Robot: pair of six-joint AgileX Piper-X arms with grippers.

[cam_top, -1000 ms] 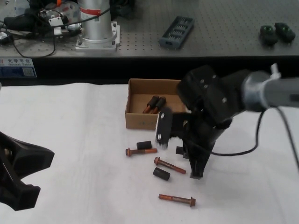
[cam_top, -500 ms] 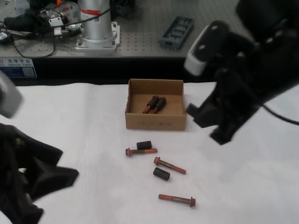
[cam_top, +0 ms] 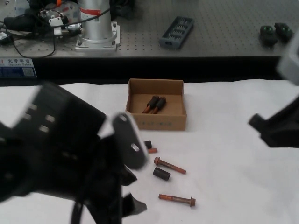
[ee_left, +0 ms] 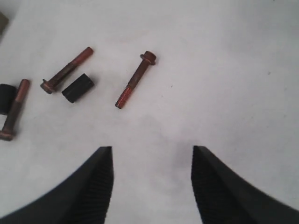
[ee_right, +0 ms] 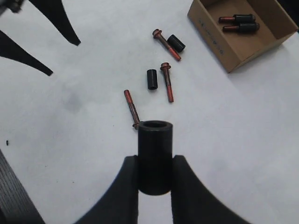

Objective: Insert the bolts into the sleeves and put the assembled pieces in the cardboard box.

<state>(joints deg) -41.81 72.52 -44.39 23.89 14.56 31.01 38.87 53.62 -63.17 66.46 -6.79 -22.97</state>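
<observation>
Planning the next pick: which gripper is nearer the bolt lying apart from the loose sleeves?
Left. The left gripper hangs open just short of that bolt; the right gripper, shut on a sleeve, is raised and far off to the right of it.

Three bolts [ee_right: 167, 81], two sleeves [ee_right: 152, 79] loose; third sleeve [ee_right: 155, 140] in tool [ee_right: 155, 163]; two pieces [ee_right: 239, 19] in box [ee_right: 212, 35].

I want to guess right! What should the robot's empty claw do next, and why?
Probably the open left claw should drop onto the nearest bolt and grab it, because the right claw holds a sleeve waiting for one.
</observation>
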